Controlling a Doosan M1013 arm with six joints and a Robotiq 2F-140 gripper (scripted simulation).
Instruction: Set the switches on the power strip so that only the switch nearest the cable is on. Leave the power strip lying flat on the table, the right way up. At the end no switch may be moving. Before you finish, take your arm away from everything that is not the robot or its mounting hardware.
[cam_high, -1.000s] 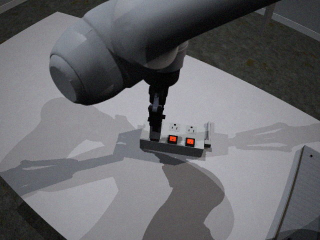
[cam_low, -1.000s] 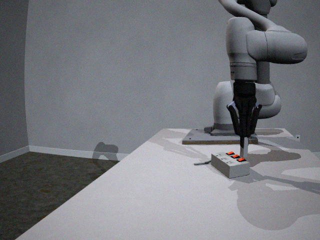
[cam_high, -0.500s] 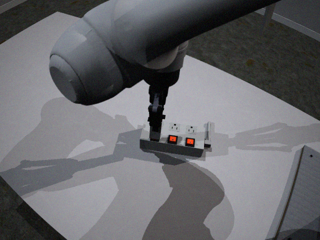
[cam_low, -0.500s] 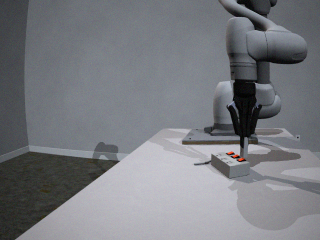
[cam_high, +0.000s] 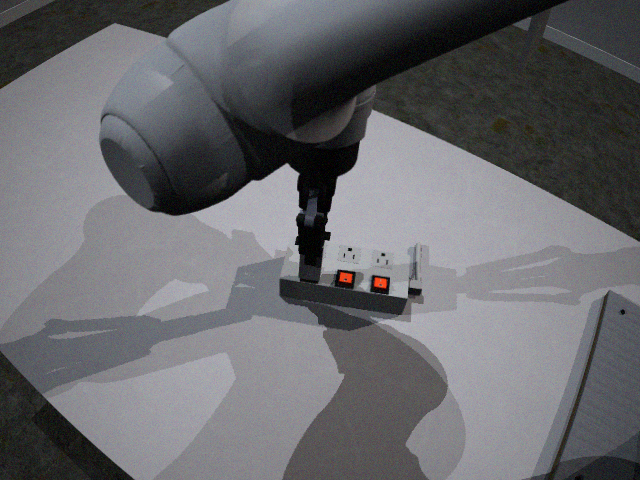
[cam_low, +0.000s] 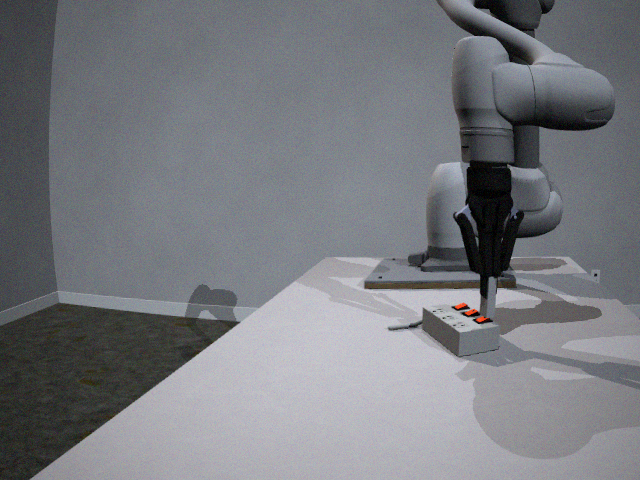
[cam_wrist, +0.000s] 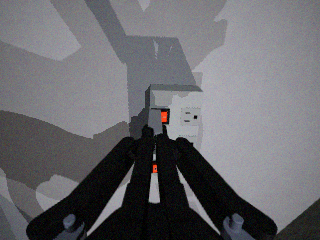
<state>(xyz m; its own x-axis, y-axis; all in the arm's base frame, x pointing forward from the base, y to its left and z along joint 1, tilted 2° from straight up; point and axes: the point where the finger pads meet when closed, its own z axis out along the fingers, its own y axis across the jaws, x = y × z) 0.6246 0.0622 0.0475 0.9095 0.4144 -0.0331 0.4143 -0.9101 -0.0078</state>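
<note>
The grey power strip (cam_high: 347, 281) lies flat on the white table, sockets and switches facing up. Its cable stub (cam_high: 417, 264) is at the right end in the top view. Two red lit switches show there, the middle one (cam_high: 344, 279) and the one nearest the cable (cam_high: 380, 283). My gripper (cam_high: 309, 273) is shut and empty. It points straight down with its tips on the strip's left end, over the switch farthest from the cable, which they hide. In the exterior view the gripper (cam_low: 488, 310) stands at the strip's near end beside a red switch (cam_low: 483, 319). The wrist view shows a lit switch (cam_wrist: 164, 116) just beyond the fingertips (cam_wrist: 155, 132).
The robot's base plate (cam_low: 439, 276) sits at the back of the table. The grey plate lies flat at the lower right in the top view. The table's edges drop to a dark floor.
</note>
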